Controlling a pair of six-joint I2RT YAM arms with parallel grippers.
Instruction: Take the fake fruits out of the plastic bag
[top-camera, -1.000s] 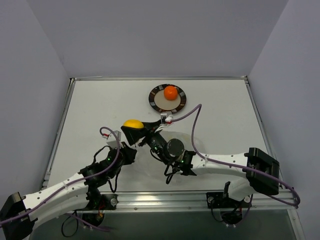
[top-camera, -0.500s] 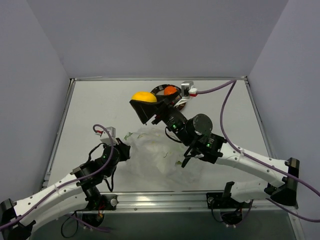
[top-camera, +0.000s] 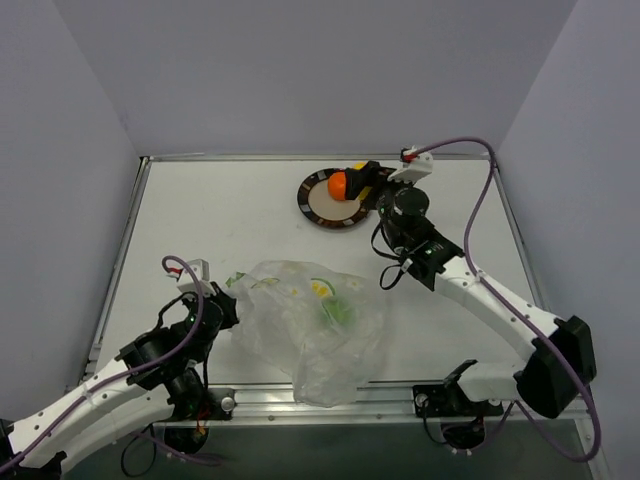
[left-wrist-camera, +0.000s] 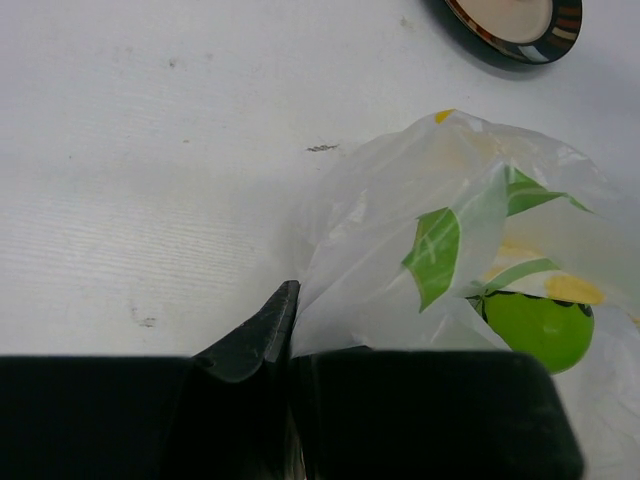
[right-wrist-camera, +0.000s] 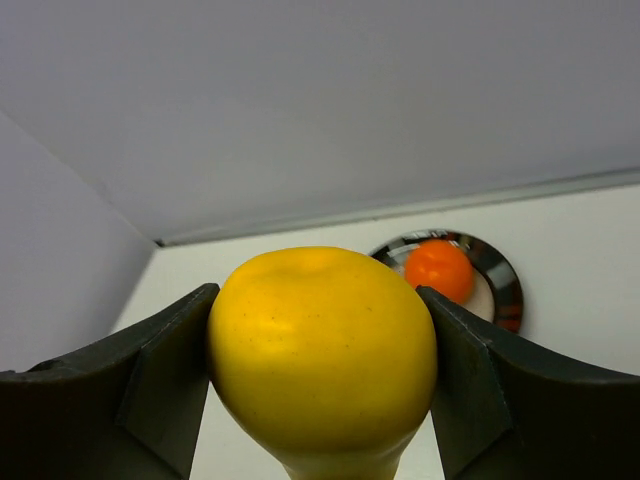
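Pinching yellow fruit (right-wrist-camera: 322, 340) — centred, right end effector (right-wrist-camera: 322, 375)

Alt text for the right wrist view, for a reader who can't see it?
The right gripper clamps a glossy yellow fruit between its dark fingers, filling the foreground. Behind it, an orange fruit sits on a dark-rimmed plate on the white table.

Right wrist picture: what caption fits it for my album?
Right pincer holds the yellow fruit, orange fruit on the plate behind.

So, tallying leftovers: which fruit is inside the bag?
The green fruit, in the plastic bag; the orange is on the plate, the yellow in the right gripper.
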